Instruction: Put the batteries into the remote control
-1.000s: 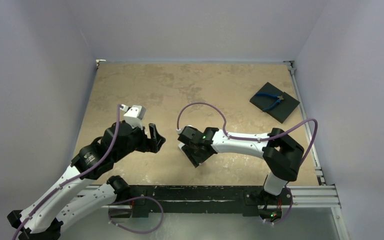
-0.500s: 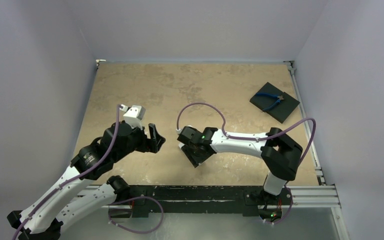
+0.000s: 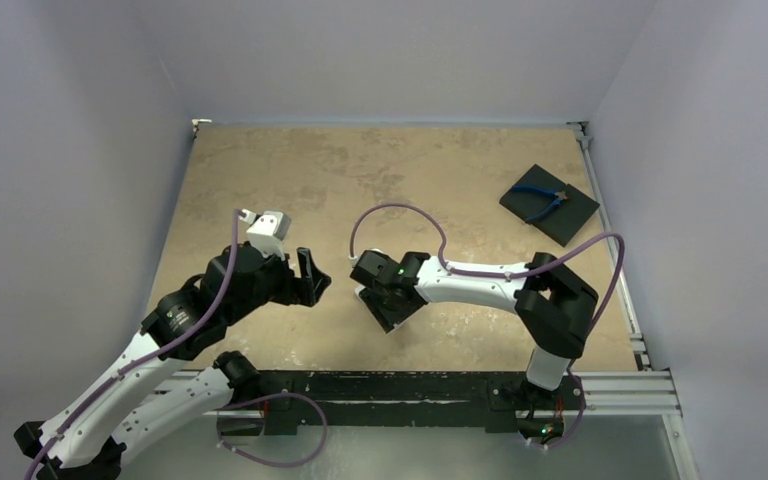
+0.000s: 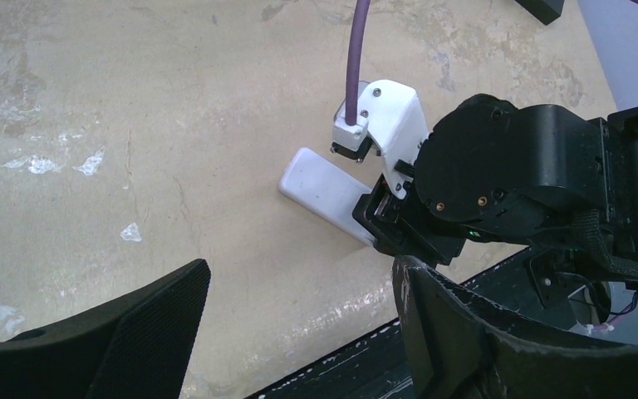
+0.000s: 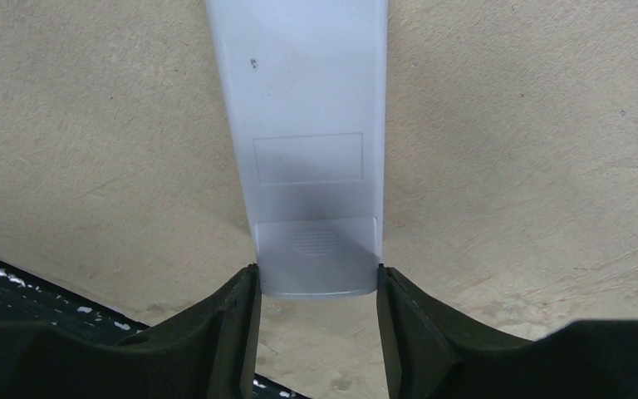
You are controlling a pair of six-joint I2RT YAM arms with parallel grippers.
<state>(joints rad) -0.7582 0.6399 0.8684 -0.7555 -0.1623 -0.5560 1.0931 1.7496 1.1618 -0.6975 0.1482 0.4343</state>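
The tabletop [image 3: 380,170] is a broad tan slab walled in on three sides, with a black rail [image 3: 380,385] along the near edge where both arms are bolted. The right arm [image 3: 480,285] reaches in toward the middle and the left arm [image 3: 190,310] leans in to face it. Far off at the right edge sits a black pad [image 3: 572,222] with blue pliers [image 3: 542,200] lying on it.

The remote control [image 5: 307,125] lies back-up near the middle of the tabletop, fairly close to the near rail. The right pincer [image 5: 316,291] is clenched on its near end, a finger pressed against each long side. The left pincer [image 4: 303,278] hangs just beside it, released and wide, grasping nothing.

I'd say the job is nearly done: the battery cover [image 5: 316,253] looks to be in place, and I can't spot the batteries anywhere. Both cells seem to be in already; only letting go of the remote remains.

For room, the rail sits close behind the gripped end, so any sliding should go away from it, where the surface is open. The two pincers are near each other and need care.
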